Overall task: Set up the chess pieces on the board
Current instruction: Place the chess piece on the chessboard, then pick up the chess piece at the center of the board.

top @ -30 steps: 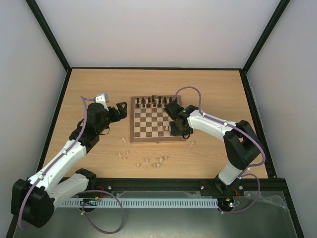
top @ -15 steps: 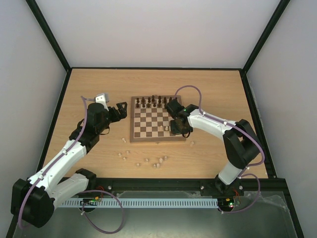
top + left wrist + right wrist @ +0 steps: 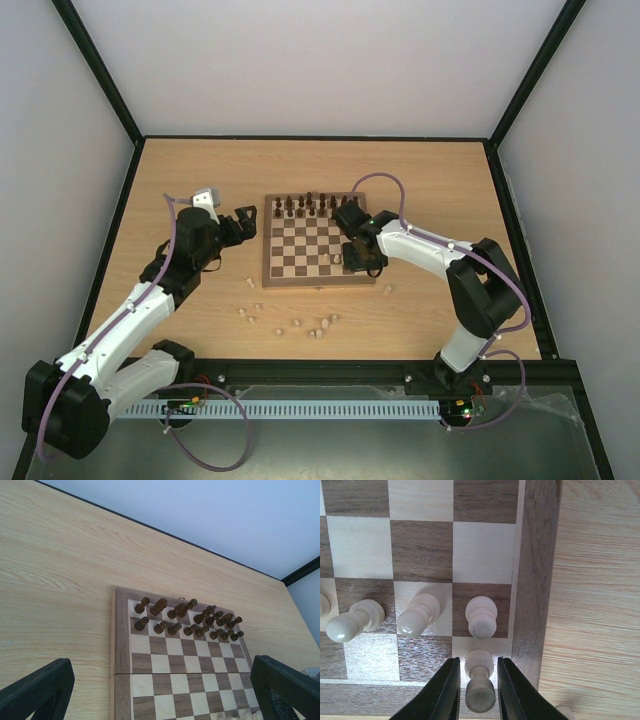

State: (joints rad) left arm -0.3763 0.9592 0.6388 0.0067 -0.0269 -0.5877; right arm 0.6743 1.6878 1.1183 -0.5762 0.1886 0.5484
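Item one, the board [image 3: 300, 262]: you have it lying flat at the middle of the counter [image 3: 200, 170], with the dark pieces [image 3: 305, 207] standing in its two far rows. Item two, the pale pieces on the board: your right wrist camera shows four upright along the second row from the near edge, one [image 3: 481, 616] beside the right border, the next [image 3: 418, 614] one square in, the third [image 3: 355, 621] one square further and the fourth cut off by the picture's left edge. Item three, the pale corner piece [image 3: 480, 682]: it stands on the near right corner square, between the fingers of your right pincer [image 3: 480, 692]; the fingers [image 3: 447, 692] flank it closely, and you cannot tell whether they press on it. Item four, loose pale pieces [image 3: 318, 331]: scattered on the counter in front of the board, with one more [image 3: 387, 291] near its right corner. Item five, your left pincer [image 3: 160, 680]: fingers wide apart and holding nothing, held left of the board and aimed across it
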